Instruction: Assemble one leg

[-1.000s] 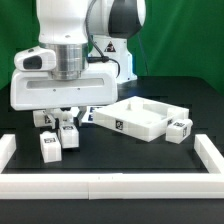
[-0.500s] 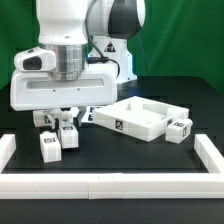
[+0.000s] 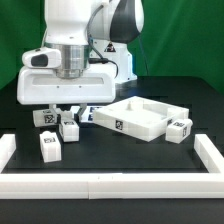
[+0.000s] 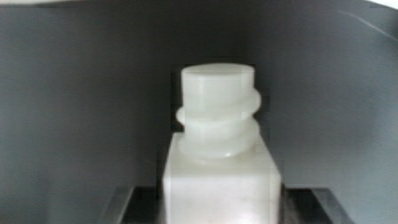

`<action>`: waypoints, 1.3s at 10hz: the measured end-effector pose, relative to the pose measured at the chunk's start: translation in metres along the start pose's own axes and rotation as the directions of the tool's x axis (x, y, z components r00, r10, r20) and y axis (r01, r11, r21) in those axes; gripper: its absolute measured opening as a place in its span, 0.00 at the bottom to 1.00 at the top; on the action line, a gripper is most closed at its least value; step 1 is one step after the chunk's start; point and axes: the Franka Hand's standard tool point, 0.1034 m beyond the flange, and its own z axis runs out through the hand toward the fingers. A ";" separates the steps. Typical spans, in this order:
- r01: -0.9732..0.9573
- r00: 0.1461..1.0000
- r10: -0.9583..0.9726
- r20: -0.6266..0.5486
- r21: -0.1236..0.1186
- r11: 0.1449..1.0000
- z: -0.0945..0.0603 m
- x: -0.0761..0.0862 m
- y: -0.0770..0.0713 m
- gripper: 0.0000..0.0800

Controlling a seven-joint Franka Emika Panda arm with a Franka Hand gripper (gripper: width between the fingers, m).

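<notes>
Arm shifted away from ext. camera, fingers (image 4: pixel 130 206) clamping leg (image 3: pixel 68 127) upright.

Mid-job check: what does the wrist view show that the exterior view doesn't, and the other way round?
Only the wrist view: the threaded stub on the end of the leg, close up. Only the exterior view: the tabletop, three loose legs, the white border and the arm. Both: the leg held in the gripper.
</notes>
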 end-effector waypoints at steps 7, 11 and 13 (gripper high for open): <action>-0.002 1.000 0.002 -0.002 0.004 1.000 -0.003 0.004 -0.007 0.77; -0.224 0.974 0.225 -0.011 0.073 0.972 -0.071 0.046 -0.080 0.81; -0.392 0.920 0.392 0.006 0.083 0.916 -0.076 0.086 -0.130 0.81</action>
